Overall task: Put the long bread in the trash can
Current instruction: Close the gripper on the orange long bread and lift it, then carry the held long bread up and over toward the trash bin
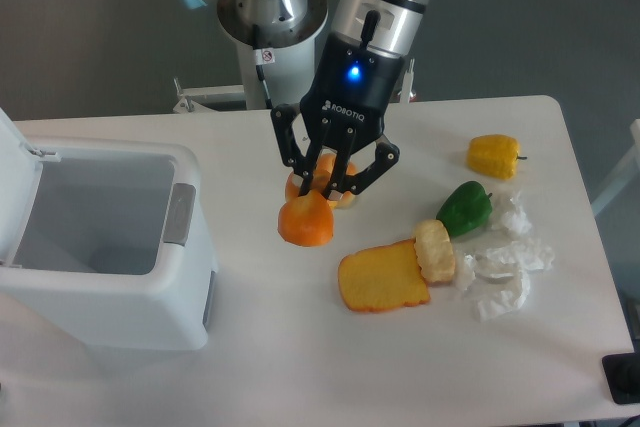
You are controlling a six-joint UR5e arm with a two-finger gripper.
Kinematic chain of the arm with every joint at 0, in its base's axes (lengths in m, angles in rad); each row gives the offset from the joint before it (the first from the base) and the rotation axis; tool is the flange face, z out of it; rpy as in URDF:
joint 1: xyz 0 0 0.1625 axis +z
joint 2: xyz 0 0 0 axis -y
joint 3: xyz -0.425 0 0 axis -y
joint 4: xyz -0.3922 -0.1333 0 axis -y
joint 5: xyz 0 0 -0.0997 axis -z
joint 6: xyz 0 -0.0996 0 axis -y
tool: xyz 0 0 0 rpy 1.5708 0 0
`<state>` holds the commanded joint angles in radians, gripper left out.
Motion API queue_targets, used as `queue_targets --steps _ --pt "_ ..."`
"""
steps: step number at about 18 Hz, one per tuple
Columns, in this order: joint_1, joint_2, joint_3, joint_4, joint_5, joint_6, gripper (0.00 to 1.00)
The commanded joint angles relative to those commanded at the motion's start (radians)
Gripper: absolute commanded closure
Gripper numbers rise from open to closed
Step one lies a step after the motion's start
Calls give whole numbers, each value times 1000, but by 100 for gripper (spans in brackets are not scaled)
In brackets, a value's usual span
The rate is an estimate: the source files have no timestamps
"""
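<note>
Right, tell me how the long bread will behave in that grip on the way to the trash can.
The long bread looks glossy and smooth, so it may slip between the fingers of the gripper. It appears gripped away from its near end, so that end could sag or swing. Its rounded form suggests it would roll if dropped before the trash can.
</note>
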<state>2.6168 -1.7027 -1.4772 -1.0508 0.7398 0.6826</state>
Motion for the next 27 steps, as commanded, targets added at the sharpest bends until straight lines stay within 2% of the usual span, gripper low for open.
queue_targets --steps 3,6,8,10,23,27 --pt "-1 -2 14 2 -33 -15 79" --pt "-29 -43 92 6 -37 -12 79" --pt "-49 -41 112 6 -43 -17 79" --pt "-55 -20 110 6 -43 -18 79" --pt "-110 14 113 9 -97 -18 79" --pt "-161 12 115 40 -115 -17 79"
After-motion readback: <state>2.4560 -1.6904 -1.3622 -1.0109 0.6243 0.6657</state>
